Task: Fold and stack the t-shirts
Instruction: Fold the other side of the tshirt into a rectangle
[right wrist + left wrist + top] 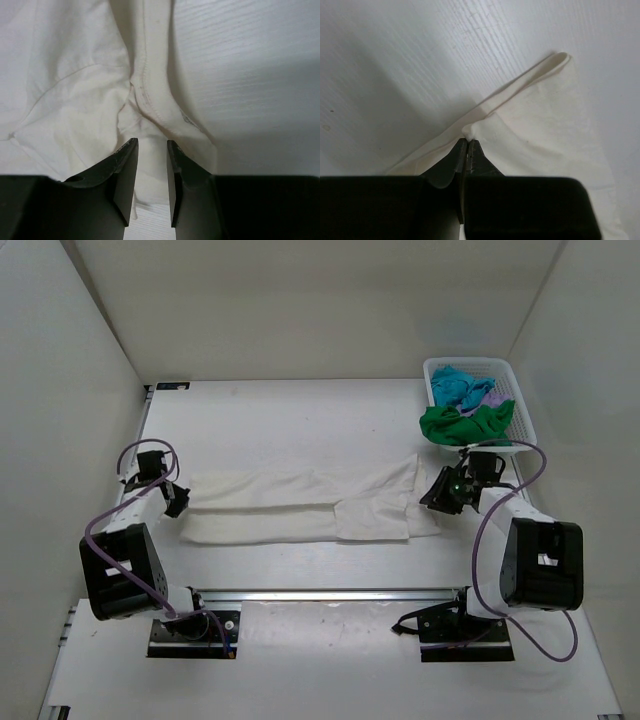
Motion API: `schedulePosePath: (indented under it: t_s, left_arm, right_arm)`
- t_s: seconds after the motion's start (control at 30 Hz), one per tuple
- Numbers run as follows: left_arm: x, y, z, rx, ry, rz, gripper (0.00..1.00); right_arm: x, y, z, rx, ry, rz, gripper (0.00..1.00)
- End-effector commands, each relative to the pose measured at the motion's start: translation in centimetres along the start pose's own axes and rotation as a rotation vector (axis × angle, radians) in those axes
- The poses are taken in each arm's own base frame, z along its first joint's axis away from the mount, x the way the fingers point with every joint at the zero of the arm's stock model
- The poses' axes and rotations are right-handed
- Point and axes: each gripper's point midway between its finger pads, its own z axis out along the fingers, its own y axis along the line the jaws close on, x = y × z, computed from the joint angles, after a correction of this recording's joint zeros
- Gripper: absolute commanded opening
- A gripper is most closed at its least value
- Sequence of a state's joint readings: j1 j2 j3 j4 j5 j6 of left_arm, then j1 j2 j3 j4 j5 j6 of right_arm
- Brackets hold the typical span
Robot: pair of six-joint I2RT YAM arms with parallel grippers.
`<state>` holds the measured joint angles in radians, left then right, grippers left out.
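Green, turquoise, lilac t-shirts (pixel 465 425) in basket (pixel 470 361); left fingers (pixel 451 167) tight on cream t-shirt (pixel 300 505), right fingers (pixel 125 175) apart

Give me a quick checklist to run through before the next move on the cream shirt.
1. Left gripper clamped on the cream t-shirt: ok, jaws shut on its left edge.
2. Right gripper clamped on the shirt's right end: not ok, jaws open with cloth lying under the gap.
3. Shirt lying as one long folded strip between the arms: ok, though rumpled at the right end.
4. Green t-shirt clear of the right arm: cannot tell; it hangs over the basket rim close to that wrist.
5. Bare table beyond the strip for folding: ok.
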<state>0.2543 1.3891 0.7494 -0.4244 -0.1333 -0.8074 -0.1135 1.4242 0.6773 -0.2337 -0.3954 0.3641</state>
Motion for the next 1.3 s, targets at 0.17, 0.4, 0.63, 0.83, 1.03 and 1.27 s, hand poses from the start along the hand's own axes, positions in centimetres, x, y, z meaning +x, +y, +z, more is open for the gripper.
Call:
schedulePosePath:
  t_s: [0.17, 0.4, 0.63, 0.83, 1.03, 1.27]
  left_arm:
    - [-1.8, 0.5, 0.6, -0.049, -0.05, 0.049, 0.01]
    - [-1.3, 0.3, 1.0, -0.054, -0.03, 0.066, 0.03]
    - [-1.0, 0.5, 1.2, -0.056, -0.025, 0.071, 0.04]
    - [-0.9, 0.3, 1.3, -0.054, -0.022, 0.084, 0.04]
    - [-1.9, -0.1, 1.3, -0.057, -0.041, 0.08, 0.03]
    - [-2.6, 0.2, 1.4, -0.078, -0.051, 0.081, 0.03]
  right_arm:
    - [-5.2, 4.2, -0.4, -0.083, -0.099, -0.082, 0.22]
    - [-6.3, 5.2, 3.0, -0.115, -0.084, -0.085, 0.22]
    - [-6.7, 4.8, 4.8, -0.083, -0.079, -0.081, 0.3]
    - [-6.1, 3.7, 6.2, -0.066, -0.067, -0.04, 0.2]
    - [-6.3, 3.4, 5.9, -0.079, -0.1, -0.012, 0.0]
    - [-6.2, 1.5, 3.4, -0.047, -0.145, 0.006, 0.0]
